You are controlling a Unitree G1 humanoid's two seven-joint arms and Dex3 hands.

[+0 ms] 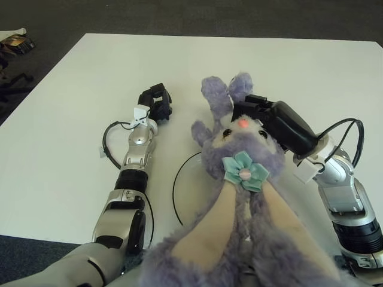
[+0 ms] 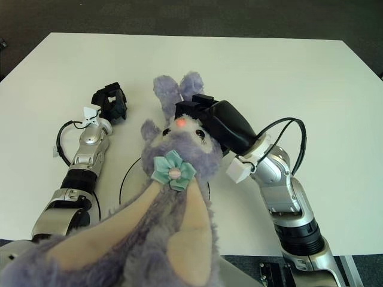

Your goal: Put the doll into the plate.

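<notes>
The right hand (image 1: 254, 113) grips the doll (image 1: 242, 197) by the head and holds it up over the plate (image 1: 178, 186), which lies near the worktop's (image 1: 72, 131) front edge — only the plate's dark rim shows past the fur. The left hand (image 1: 157, 103) shows further left of the doll, toward the middle of the worktop, fingers curled and holding nothing.
</notes>
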